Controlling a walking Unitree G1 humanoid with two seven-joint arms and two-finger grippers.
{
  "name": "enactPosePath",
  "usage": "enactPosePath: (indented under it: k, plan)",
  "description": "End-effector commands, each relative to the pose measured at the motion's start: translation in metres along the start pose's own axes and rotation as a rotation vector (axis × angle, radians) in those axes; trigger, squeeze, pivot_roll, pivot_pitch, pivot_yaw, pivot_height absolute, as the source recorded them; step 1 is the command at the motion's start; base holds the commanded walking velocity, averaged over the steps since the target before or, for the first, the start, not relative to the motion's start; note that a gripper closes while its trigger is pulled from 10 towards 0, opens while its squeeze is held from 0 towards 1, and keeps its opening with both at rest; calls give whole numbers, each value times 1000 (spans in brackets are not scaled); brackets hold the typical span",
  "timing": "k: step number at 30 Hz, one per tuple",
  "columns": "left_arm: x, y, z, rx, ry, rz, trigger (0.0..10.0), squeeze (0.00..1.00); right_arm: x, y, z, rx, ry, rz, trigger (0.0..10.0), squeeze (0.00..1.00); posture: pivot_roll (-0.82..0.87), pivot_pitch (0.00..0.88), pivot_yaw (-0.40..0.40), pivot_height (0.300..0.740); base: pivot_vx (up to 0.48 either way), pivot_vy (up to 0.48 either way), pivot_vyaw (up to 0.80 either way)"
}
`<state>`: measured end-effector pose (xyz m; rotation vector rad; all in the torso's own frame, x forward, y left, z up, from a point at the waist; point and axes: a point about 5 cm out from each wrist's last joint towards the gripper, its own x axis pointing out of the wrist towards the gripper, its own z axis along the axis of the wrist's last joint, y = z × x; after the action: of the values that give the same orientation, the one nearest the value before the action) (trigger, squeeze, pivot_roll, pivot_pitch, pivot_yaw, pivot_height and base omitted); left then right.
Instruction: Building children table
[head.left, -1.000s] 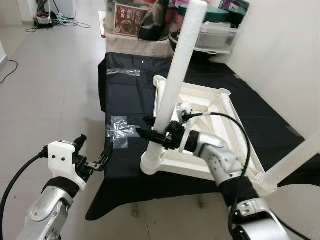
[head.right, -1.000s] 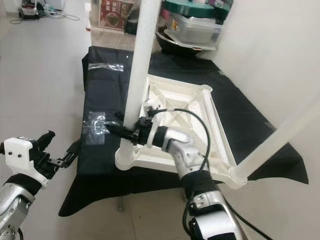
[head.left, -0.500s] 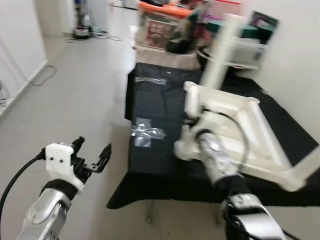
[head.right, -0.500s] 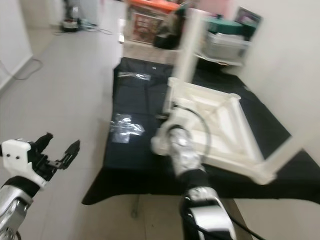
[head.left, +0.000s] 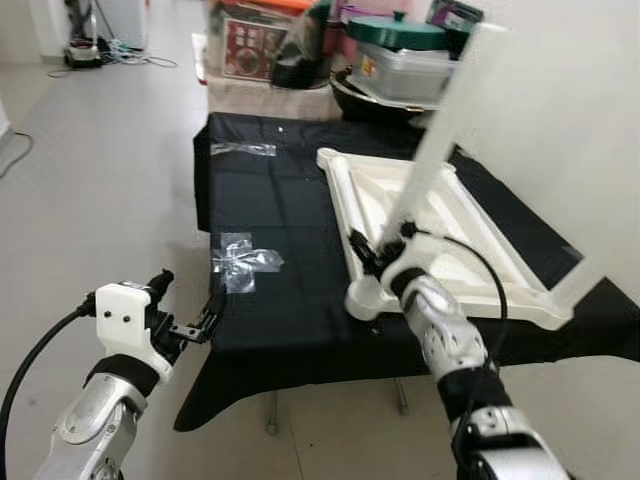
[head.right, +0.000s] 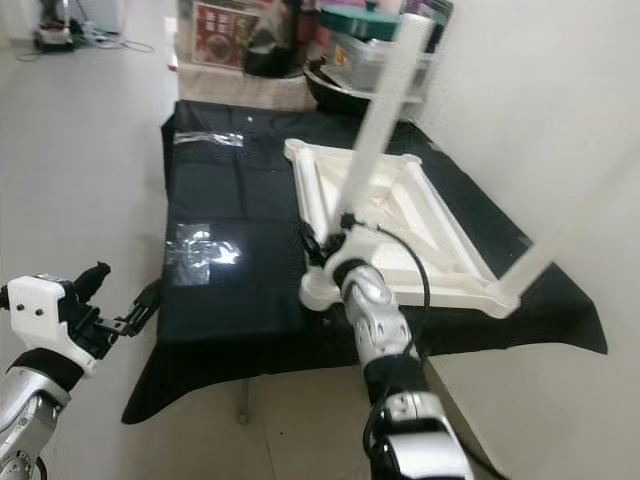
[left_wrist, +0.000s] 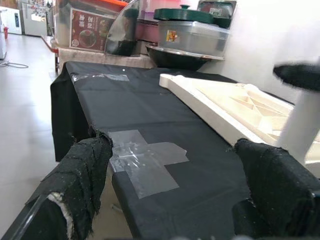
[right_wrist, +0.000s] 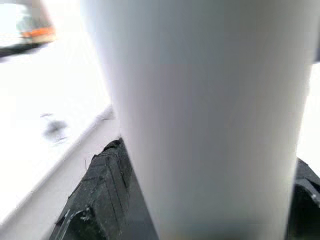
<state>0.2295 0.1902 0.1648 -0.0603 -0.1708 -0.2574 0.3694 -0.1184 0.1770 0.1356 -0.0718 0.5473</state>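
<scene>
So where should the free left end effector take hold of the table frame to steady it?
Probably the frame's long near rail, from the robot's left side: it lies flat on the black cloth, raised and narrow enough to pinch. The left end effector is open; the right end effector holds the leg.

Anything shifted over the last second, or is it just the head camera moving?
Not just the camera: the right arm has shifted the table frame. The right gripper stays clamped on the white table leg at the near corner of the upturned tabletop; the leg's lean looks different, though blur leaves that unsure. The left gripper still hovers open beside the black cloth.
</scene>
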Motion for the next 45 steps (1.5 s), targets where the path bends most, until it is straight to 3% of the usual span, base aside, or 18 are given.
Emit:
enactPosePath:
  k: [1,5,9,10,11,12,19,21,25,26,28,29,33,34,37,38,39,45]
  plan:
    - [0,-1,-4,-19,12,-6,10000,0,4,12,12,-9,-35,163,10000,0,153,0,-193,740,0,0,0]
    - [0,-1,-4,-19,11,-6,10000,0,-4,26,7,-29,30,460,10000,0,157,0,-196,740,0,0,0]
    - [0,-1,-4,-19,10,-5,10000,0,-9,33,-4,-40,72,560,10000,0,163,0,-200,740,0,0,0]
    - [-1,-1,-4,-18,11,-2,10000,0,-10,39,-16,-30,94,574,3098,0,176,0,-207,740,0,0,0]
    - [-1,-1,-4,-18,11,-2,10000,0,-10,39,-16,-30,94,574,3098,0,176,0,-207,740,0,0,0]
    - [-1,-1,-4,-17,11,2,10000,0,-7,40,-28,-36,107,487,0,0,182,0,-207,740,0,0,0]
    - [-3,-1,-4,-16,12,6,10000,0,-1,29,-43,-49,118,194,0,0,173,0,-195,740,0,0,0]
    - [-4,-1,-4,-19,16,0,10000,0,-15,-26,-56,-123,305,-481,0,0,159,0,-188,740,0,0,0]
    - [-3,0,-4,-19,16,-3,10000,0,-45,-56,-59,-180,393,-895,0,0,152,0,-180,740,0,0,0]
    - [-3,0,-4,-18,16,-2,10000,0,-50,-55,-57,-188,378,-930,941,0,153,0,-180,740,0,0,0]
    - [-3,0,-4,-17,16,0,10000,0,-50,-51,-55,-189,354,-914,941,0,153,0,-180,740,0,0,0]
    - [-3,0,-4,-18,16,0,10000,0,-43,-41,-55,-181,340,-836,10000,0,157,0,-182,740,0,0,0]
    - [-3,0,-5,-19,19,-2,10000,0,-30,-25,-51,-154,276,-699,10000,0,156,0,-181,740,0,0,0]
    - [-3,0,-5,-19,20,-3,10000,0,-23,-18,-46,-113,216,-639,10000,1000,156,0,-181,740,0,0,0]
    - [-3,-1,-6,-20,19,-1,10000,0,2,9,-24,0,69,-326,10000,1000,162,0,-190,740,0,0,0]
    - [-3,-1,-6,-21,18,0,10000,0,5,12,-18,-18,44,-283,10000,596,162,0,-190,740,0,0,0]
    - [-3,-1,-6,-21,18,0,10000,0,9,17,-12,9,28,-175,10000,0,163,0,-192,740,0,0,0]
    - [-3,-1,-6,-24,17,-3,10000,0,8,29,9,28,-34,136,10000,0,164,0,-193,740,0,0,0]
